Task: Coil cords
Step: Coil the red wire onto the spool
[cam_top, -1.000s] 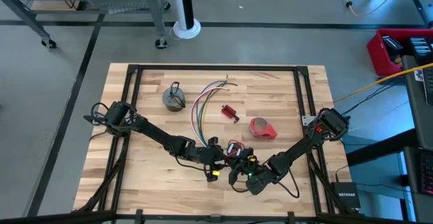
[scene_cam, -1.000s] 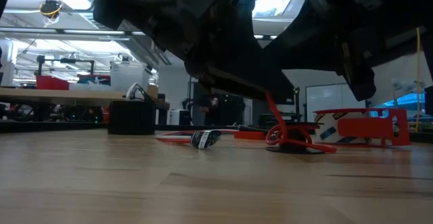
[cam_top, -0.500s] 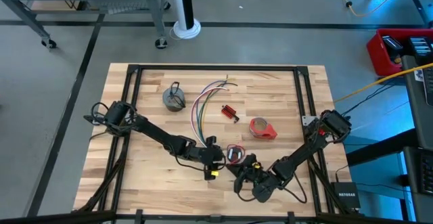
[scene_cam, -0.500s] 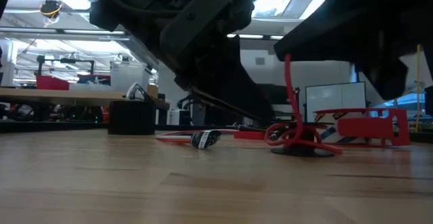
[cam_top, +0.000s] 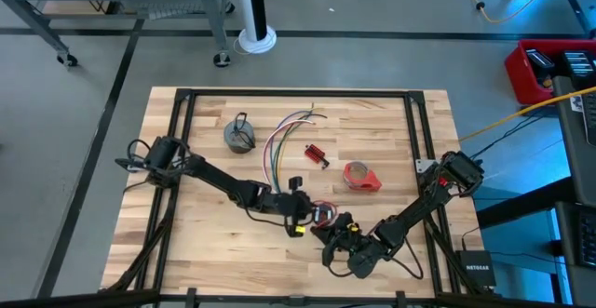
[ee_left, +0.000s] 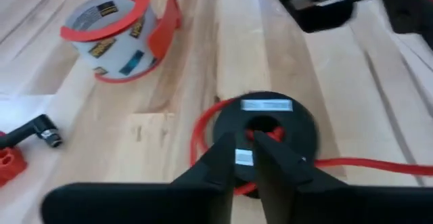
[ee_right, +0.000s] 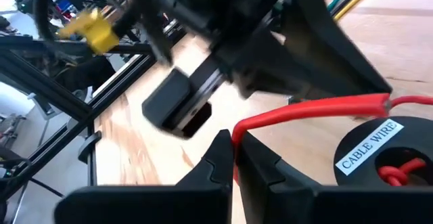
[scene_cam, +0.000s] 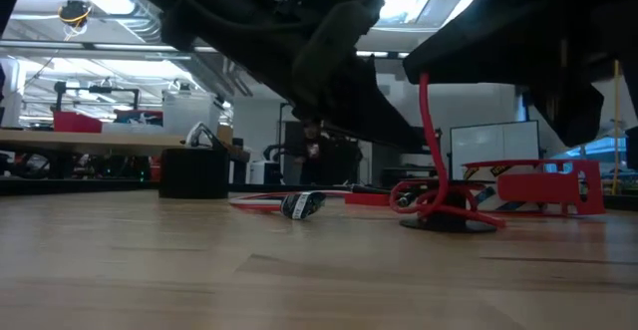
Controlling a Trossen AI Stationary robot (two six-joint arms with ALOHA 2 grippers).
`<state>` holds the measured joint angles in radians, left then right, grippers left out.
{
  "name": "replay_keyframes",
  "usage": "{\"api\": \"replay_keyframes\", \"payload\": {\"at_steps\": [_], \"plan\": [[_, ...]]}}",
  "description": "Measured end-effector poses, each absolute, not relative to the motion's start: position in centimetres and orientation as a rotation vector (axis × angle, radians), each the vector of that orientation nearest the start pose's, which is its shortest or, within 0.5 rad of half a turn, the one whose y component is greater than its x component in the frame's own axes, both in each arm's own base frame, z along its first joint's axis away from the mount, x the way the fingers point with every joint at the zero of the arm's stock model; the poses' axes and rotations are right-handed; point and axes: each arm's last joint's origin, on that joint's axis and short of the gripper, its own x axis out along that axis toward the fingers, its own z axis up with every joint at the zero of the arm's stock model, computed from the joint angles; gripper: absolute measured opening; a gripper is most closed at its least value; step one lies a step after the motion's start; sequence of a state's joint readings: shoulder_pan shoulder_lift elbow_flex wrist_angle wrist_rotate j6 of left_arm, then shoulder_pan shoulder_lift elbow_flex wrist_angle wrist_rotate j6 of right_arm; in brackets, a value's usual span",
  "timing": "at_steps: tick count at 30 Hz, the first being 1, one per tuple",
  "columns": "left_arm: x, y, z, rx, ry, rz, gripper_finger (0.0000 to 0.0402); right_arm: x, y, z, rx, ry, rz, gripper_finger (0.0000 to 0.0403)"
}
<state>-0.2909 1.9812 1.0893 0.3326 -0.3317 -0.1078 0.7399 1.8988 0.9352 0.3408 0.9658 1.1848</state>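
The black-and-red coil (cam_top: 323,215) is a black spool wound with red wire, lying flat on the table near its front middle. My left gripper (ee_left: 247,158) comes from the left and is closed to a narrow gap above the spool. My right gripper (ee_right: 235,158) is just to the near right of the spool, shut on the loose red wire end. The long bundle of coloured wires (cam_top: 277,145) and the grey coil (cam_top: 239,136) lie farther back, untouched. My left gripper has its fingertips (ee_left: 226,158) above the spool, slanting down from the table's left. The fingers do not touch the spool. The spool lies flat on the table. My right gripper pinches the red wire (ee_right: 237,132) near its free end between its two fingers. The wire rises from the spool (scene_cam: 444,210) almost upright (scene_cam: 427,121) to the fingers and looks drawn straight.
A red tape roll (cam_top: 361,176) stands just behind and right of the spool. A small red block (cam_top: 317,154) lies beyond it. A black frame (cam_top: 414,140) runs around the tabletop.
My right gripper has drawn toward the table's near right with the red wire. That wire stood slanted and short and now rises upright from the spool. My left gripper has moved a little farther back. The spool has stayed on the table.
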Motion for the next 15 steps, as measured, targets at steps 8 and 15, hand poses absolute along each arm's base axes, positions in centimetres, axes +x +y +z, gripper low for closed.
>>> {"api": "replay_keyframes", "payload": {"at_steps": [8,15], "plan": [[39.5,-9.9,14.2,0.035,0.542,-0.001,0.0002,28.4,22.7,13.7,0.697,0.237,-0.399,0.0009],[40.0,-10.1,12.7,0.017,0.529,-0.066,0.0001,28.4,22.8,13.7,0.702,0.245,-0.389,0.0009]]}}
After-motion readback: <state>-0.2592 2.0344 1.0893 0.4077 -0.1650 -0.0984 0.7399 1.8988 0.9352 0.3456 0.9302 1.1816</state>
